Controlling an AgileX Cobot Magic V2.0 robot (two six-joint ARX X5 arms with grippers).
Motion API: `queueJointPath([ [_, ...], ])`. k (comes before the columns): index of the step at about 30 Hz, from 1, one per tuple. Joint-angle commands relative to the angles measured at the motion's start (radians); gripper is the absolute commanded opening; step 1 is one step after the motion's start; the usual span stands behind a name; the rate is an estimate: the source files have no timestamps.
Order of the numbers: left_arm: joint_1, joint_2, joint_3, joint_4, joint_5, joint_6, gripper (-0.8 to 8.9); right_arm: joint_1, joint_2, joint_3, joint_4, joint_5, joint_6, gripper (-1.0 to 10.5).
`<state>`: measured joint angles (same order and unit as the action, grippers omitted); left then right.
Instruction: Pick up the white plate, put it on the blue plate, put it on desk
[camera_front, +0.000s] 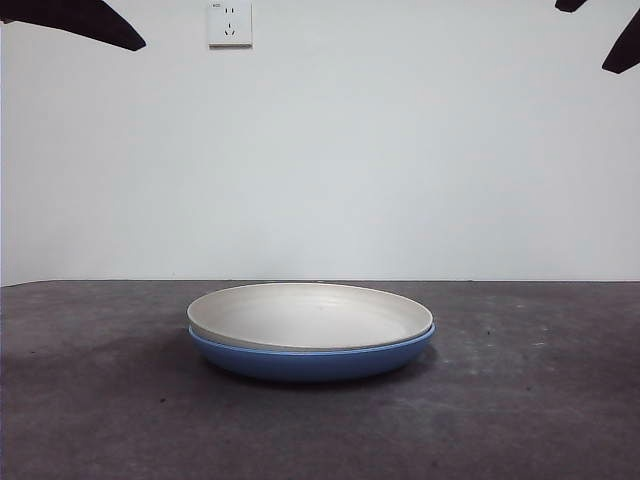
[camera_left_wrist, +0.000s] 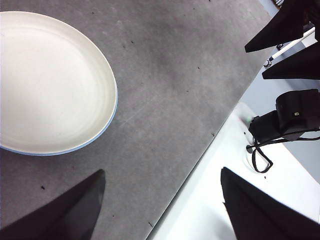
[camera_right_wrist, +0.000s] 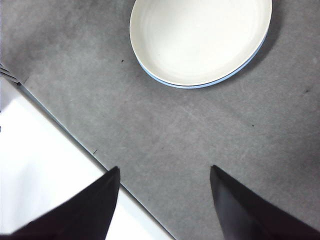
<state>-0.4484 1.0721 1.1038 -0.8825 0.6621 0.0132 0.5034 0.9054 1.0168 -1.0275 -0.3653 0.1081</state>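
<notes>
White plate (camera_front: 310, 314): you see it nested inside the blue plate (camera_front: 312, 359), mid-surface (camera_front: 90, 410).
Left fingers (camera_left_wrist: 160, 200): spread wide, empty, raised off to the stack's side.
Right fingers (camera_right_wrist: 162, 197): likewise wide, empty, well apart.

Count, front view: plates total two, one white plate (camera_front: 310, 313) and one blue plate (camera_front: 312, 358), both on one desk (camera_front: 90, 410); one wall socket (camera_front: 229, 23) on the wall behind. Grippers two: one left gripper (camera_left_wrist: 160, 207) and one right gripper (camera_right_wrist: 162, 200), each with two black jaws in its own wrist view, four jaws altogether. The left wrist view also records one black camera (camera_left_wrist: 287, 117) mounted beyond the desk edge.
</notes>
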Motion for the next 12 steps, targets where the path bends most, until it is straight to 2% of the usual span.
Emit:
queueJointPath([
  [1,-0.005,0.006,0.007,0.006,0.009,0.011,3.71,0.006,0.008,0.019,0.008,0.0,-0.012,2.9],
  [7,-0.005,0.006,0.007,0.006,0.009,0.009,3.55,0.006,0.008,0.019,0.008,0.0,-0.013,2.8],
  [10,-0.005,0.006,0.007,0.006,0.009,0.009,1.59,0.006,0.008,0.019,0.008,0.0,-0.015,1.7],
  [12,-0.005,0.006,0.007,0.008,0.009,0.01,0.01,0.006,0.008,0.019,0.008,0.0,-0.021,0.2],
])
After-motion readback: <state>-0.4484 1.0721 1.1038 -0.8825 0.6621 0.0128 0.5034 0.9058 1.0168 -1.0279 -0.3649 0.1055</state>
